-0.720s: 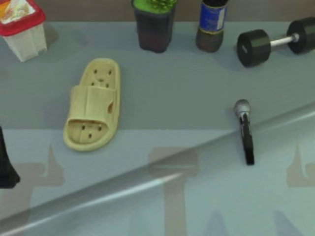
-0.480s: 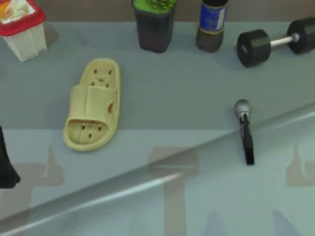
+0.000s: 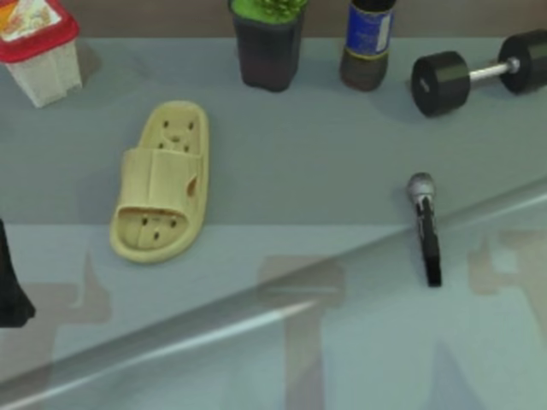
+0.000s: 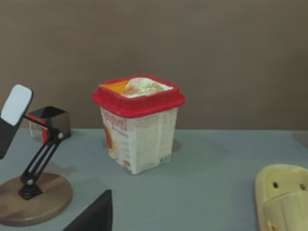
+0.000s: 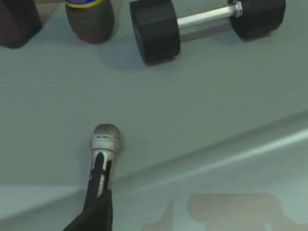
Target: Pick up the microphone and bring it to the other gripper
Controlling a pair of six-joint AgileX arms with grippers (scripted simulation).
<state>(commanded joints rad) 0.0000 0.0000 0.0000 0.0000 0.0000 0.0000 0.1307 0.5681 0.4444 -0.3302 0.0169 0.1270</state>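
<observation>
The table [image 3: 282,171] carries the microphone [image 3: 425,224] on its right half, well apart from the left gripper [image 3: 10,286] parked at the left edge. The microphone's long axis runs near-to-far, mesh head toward the dumbbell [image 3: 483,73]. The right arm is nearer (its finger state cannot be told); only one right fingertip [image 5: 94,215] shows, just over the handle end.

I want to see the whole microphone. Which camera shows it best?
The top view: the microphone lies there whole, grey head to black handle end, on the table's right side. The right wrist view shows its head closer, but a black fingertip covers the handle's end. The left wrist view does not show it at all.
</observation>
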